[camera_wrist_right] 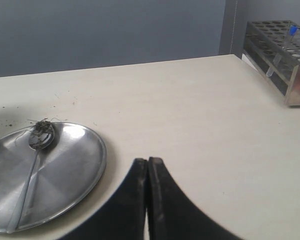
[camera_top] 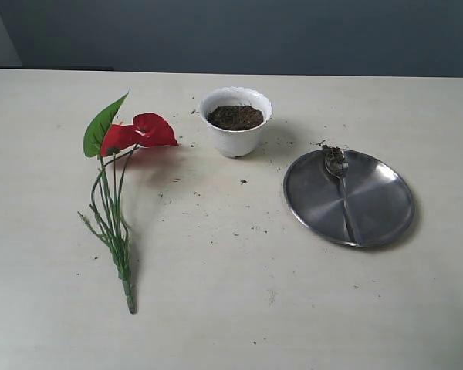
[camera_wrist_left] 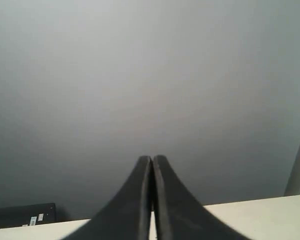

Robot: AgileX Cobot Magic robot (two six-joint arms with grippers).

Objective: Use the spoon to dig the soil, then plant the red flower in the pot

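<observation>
The white scalloped pot stands at the table's back centre, filled with dark brown soil. Flat on the table to its left lies the red flower, green stems trailing toward the front. The silver spoon rests on a round steel plate at the right, crumbs of soil on its bowl. Neither gripper shows in the exterior view. My left gripper is shut and empty, pointing at a grey wall. My right gripper is shut and empty, just off the plate's rim.
Loose soil crumbs are scattered on the table around the pot and plate. A metal test-tube rack stands at the table's edge in the right wrist view. A dark box sits past the table in the left wrist view.
</observation>
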